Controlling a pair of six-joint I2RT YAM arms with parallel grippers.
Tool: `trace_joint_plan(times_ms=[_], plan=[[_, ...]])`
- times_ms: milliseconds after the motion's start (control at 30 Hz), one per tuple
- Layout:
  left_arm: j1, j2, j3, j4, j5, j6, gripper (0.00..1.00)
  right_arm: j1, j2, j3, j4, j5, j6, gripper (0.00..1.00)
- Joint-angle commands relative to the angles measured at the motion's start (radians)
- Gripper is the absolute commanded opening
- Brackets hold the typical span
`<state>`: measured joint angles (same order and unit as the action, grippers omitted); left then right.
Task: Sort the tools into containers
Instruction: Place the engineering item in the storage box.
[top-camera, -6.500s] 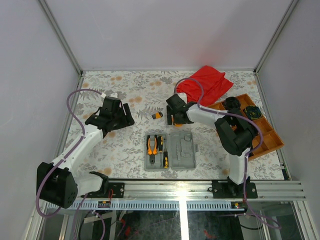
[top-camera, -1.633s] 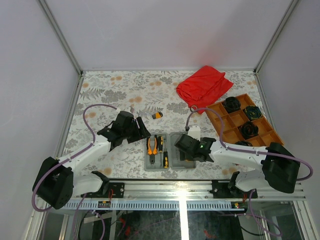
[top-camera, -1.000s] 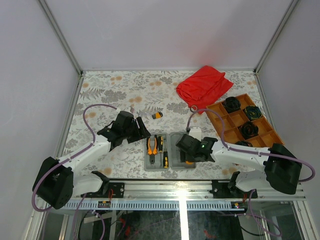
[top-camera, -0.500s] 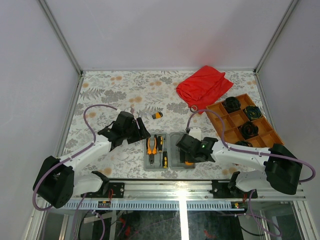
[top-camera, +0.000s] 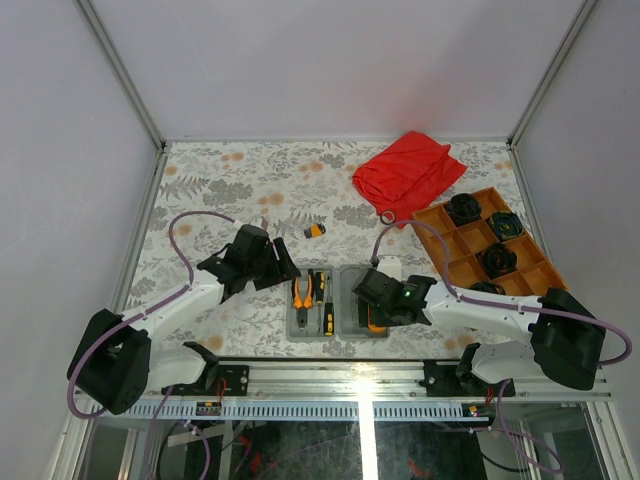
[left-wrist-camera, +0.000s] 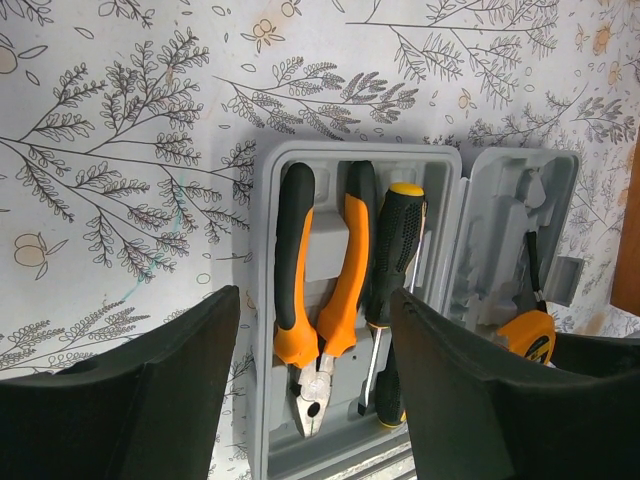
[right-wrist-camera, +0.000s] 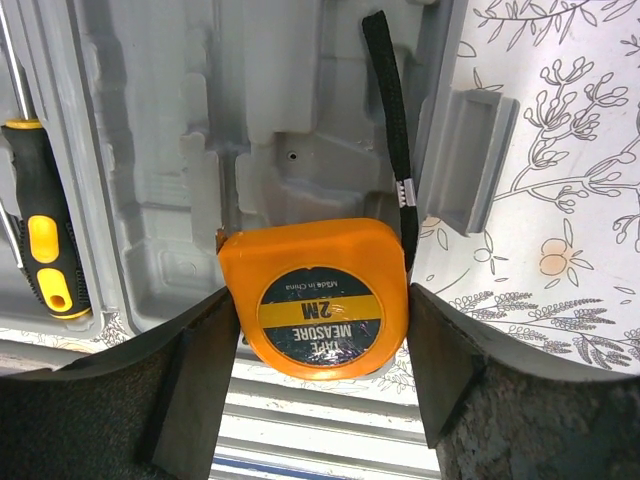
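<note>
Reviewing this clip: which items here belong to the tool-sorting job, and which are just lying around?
Part of the job:
pliers, screwdrivers, tape measure, small orange-black piece loose outside the case, grey case, orange divided tray, black round parts in it.

Just lying about:
red cloth.

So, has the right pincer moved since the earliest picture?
Yes. The right pincer has come nearer the arm bases, from beyond the grey case to over its right half, with the orange tape measure between its fingers.
</note>
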<state>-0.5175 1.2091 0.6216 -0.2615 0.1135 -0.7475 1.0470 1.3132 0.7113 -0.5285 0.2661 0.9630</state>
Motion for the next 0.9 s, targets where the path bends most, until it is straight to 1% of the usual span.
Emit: trace_joint_plan(times_ms=[0, 167, 333, 400, 500, 633, 667, 867], plan=[[-0.006, 0.008, -0.008, 0.047, 0.007, -0.007, 0.61, 0.012, -0.013, -0.020, 0.047, -0.078, -0.003, 0.73], [-0.006, 0.009, -0.009, 0.047, 0.010, -0.004, 0.60, 0.011, -0.007, -0.014, 0.037, -0.077, -0.010, 0.76], [-0.006, 0.007, -0.013, 0.044, 0.005, 0.000, 0.60, 0.011, -0.052, 0.019, -0.027, -0.023, -0.020, 0.76], [-0.006, 0.008, -0.017, 0.044, 0.005, -0.001, 0.60, 0.012, -0.074, 0.032, -0.044, -0.005, -0.033, 0.73], [-0.006, 0.009, -0.019, 0.048, 0.012, -0.003, 0.60, 0.011, -0.098, 0.039, -0.033, -0.002, -0.082, 0.64], [-0.005, 0.000, -0.008, 0.040, 0.010, 0.000, 0.60, 0.011, -0.082, 0.068, -0.048, -0.004, -0.169, 0.52], [-0.006, -0.006, -0.009, 0.038, 0.005, 0.000, 0.60, 0.012, -0.074, 0.075, -0.047, -0.005, -0.190, 0.51], [-0.006, -0.018, -0.038, 0.040, 0.002, -0.009, 0.60, 0.010, -0.032, 0.109, -0.033, 0.000, -0.280, 0.49]])
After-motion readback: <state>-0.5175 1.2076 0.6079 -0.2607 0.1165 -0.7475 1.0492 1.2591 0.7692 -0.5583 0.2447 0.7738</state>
